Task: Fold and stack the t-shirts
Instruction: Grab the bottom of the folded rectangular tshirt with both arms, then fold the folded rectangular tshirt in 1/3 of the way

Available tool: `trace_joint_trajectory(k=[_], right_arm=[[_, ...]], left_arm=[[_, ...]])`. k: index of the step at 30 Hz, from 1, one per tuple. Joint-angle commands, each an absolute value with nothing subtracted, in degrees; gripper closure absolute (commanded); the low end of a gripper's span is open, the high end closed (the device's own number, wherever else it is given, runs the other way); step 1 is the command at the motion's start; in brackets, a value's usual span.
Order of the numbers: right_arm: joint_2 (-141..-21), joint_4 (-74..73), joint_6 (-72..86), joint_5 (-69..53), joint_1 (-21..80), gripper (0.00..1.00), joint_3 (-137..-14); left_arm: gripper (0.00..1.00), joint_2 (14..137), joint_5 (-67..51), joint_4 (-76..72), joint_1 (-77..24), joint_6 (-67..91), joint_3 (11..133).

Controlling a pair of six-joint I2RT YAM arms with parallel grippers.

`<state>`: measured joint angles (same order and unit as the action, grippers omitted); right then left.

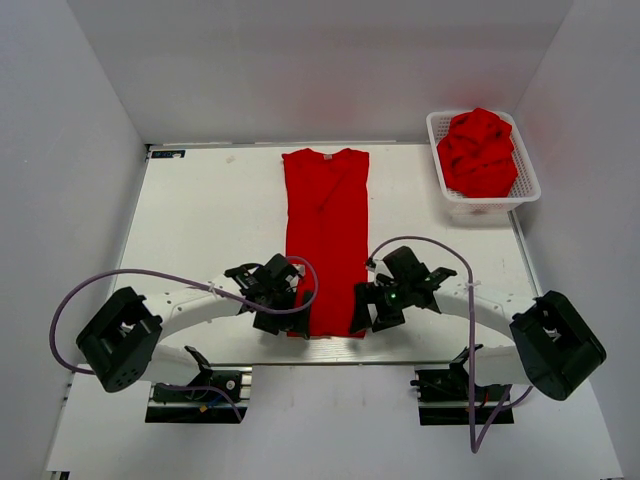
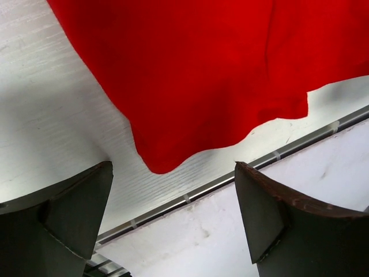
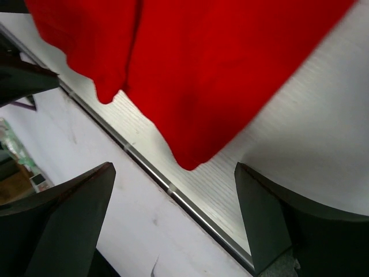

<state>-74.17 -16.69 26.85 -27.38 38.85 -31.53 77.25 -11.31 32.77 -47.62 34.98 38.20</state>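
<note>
**A:** From above, where's the t-shirt (image 1: 325,235)?

**B:** Flat on the counter (image 1: 210,210), a narrow strip running near to far. More red shirts (image 1: 478,150) are heaped in the basket (image 1: 528,185) at the far right. The left pincer (image 1: 283,325) and right pincer (image 1: 362,322) flank its near end.

**A:** Left wrist?

**B:** Left pincer gaping, holding nothing, with the hem just beyond it.

**A:** Right wrist?

**B:** Likewise spread wide and empty, hem just ahead.

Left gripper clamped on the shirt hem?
No, the left gripper is open, both fingers clear of the red t-shirt lying on the table.
</note>
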Motion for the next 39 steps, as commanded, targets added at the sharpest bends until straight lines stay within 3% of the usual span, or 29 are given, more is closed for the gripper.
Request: trace_joint_trajectory(k=[1,5,8,9,10,12,13,14,15,26,39], right_arm=[[-74.97,-11.7,29.0,-30.32,39.55,0.1,-29.36],[-76.2,-12.65,29.71,-28.22,39.82,0.1,-29.53],[-77.34,-12.48,30.93,-26.99,40.25,0.23,-29.36],[-77.52,-12.57,31.11,-26.72,39.91,0.31,-29.36],[-77.95,-12.92,31.37,-26.46,40.16,0.54,-29.53],[-78.48,-13.01,31.64,-25.41,40.08,0.75,-29.44],[-78.49,-13.18,31.81,-25.05,40.17,0.88,-29.53],[-78.57,-13.27,31.9,-24.35,40.08,0.95,-30.05],[-78.66,-13.71,31.73,-24.17,40.17,1.0,-30.15],[-75.06,-14.32,28.22,-21.37,40.25,1.0,-33.39],[-81.98,-13.1,23.38,-7.83,38.41,1.0,-46.49]], left_arm=[[0.05,78.4,-8.61,31.46,-48.08,34.37,35.6],[0.21,78.4,-10.63,28.23,-48.08,34.37,34.29],[0.43,79.01,-11.25,27.51,-48.6,34.37,34.28],[0.49,79.8,-11.25,27.51,-48.6,34.37,34.28],[0.6,80.41,-11.25,27.51,-48.6,34.37,34.28],[0.75,80.42,-11.25,26.81,-48.6,33.84,34.28],[0.94,80.42,-11.25,26.81,-48.6,33.84,34.28],[1.0,80.42,-11.25,26.81,-48.6,33.84,34.89],[1.0,80.42,-11.25,26.81,-48.6,33.84,35.41],[1.0,74.88,-7.93,28.65,-48.6,33.84,40.16],[1.0,84.01,6.32,34.45,-44.74,33.93,58.17]])
